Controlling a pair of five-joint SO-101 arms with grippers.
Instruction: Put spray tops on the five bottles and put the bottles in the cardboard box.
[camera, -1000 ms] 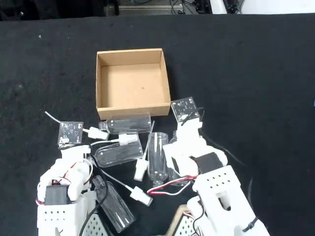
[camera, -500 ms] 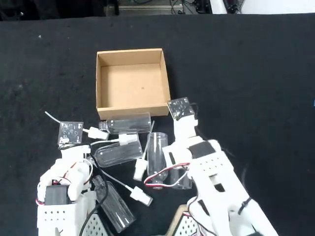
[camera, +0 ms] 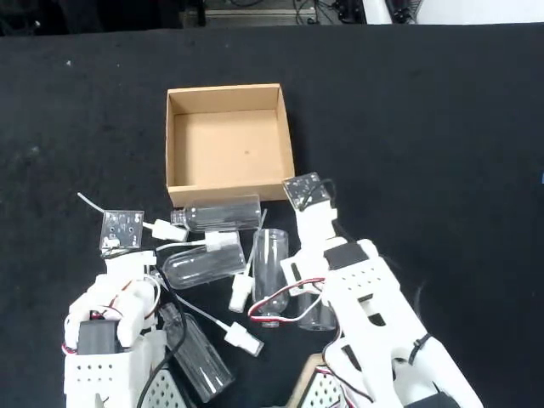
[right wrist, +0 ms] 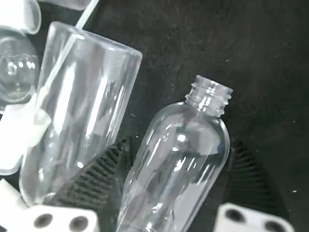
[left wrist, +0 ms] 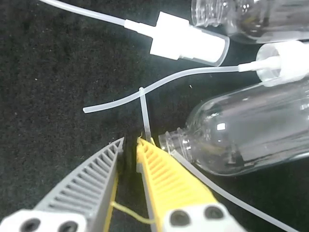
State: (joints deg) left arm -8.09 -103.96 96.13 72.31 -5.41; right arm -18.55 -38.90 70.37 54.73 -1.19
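black table (camera: 442,127) — open cardboard box (camera: 229,192) near its middle, clear bottles (camera: 223,213) lying just in front of it. right gripper (right wrist: 179,145) spread wide around an uncapped bottle (right wrist: 193,125). left gripper (left wrist: 129,142) all but closed, gripping nothing — a thin tube (left wrist: 144,116) touches its yellow tip.

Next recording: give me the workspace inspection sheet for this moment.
Surface: black table.
Job's things: cardboard box empty; five bottles lying on the table near it; spray tops loose among them.
Clutter: nothing seen.
Grippers: left gripper low beside a spray top's tube; right gripper open, jaws either side of an uncapped bottle.
Cables: red and white wires loop off the right arm.
Surroundings: loose cables beyond the table's far edge.
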